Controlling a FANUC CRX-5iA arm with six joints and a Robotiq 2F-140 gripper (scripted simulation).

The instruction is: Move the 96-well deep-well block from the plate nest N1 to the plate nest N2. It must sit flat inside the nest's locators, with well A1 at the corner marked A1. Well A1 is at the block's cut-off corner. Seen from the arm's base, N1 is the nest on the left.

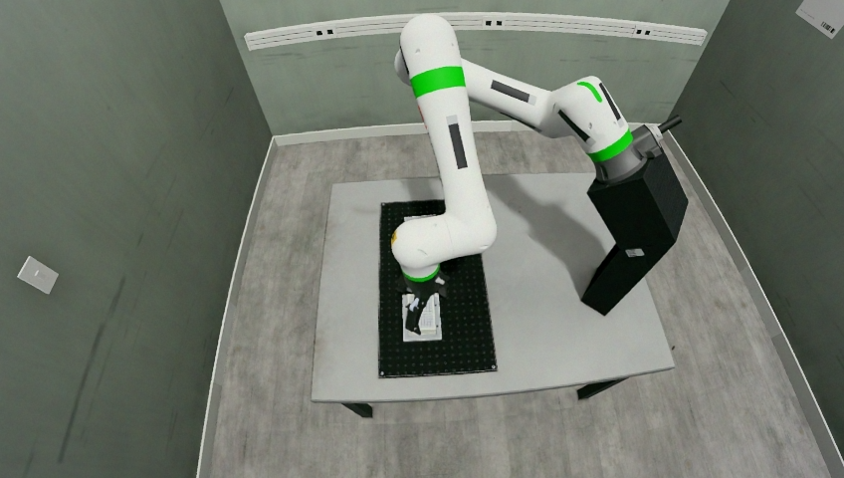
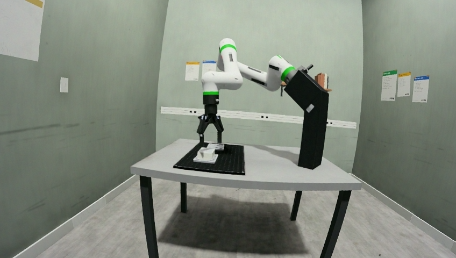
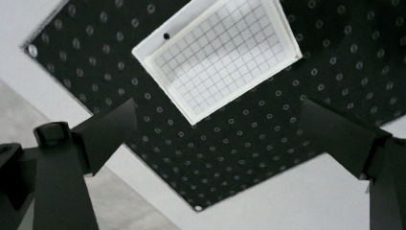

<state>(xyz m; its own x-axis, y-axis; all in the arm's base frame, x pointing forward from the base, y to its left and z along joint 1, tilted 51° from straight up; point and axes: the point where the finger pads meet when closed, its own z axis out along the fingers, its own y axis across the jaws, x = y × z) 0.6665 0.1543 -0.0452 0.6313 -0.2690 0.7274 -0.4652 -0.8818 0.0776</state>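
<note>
The white deep-well block (image 1: 422, 320) sits in its white nest N1 (image 1: 408, 338) at the near end of the black perforated mat (image 1: 462, 308). It also shows in the side view (image 2: 205, 154) and in the wrist view (image 3: 222, 50), where its well grid faces the camera and the nest's rim carries a black dot (image 3: 166, 35). My gripper (image 1: 421, 305) hangs above the block with its fingers wide open and nothing between them; it shows in the side view (image 2: 209, 139) and in the wrist view (image 3: 222, 136). Nest N2 (image 2: 215, 147) lies behind the block, mostly hidden by the arm from above (image 1: 414, 220).
The arm's tall black pedestal (image 1: 636, 236) stands on the right side of the grey table (image 1: 532, 332). The arm's links reach over the far half of the mat. Walls enclose the room on three sides.
</note>
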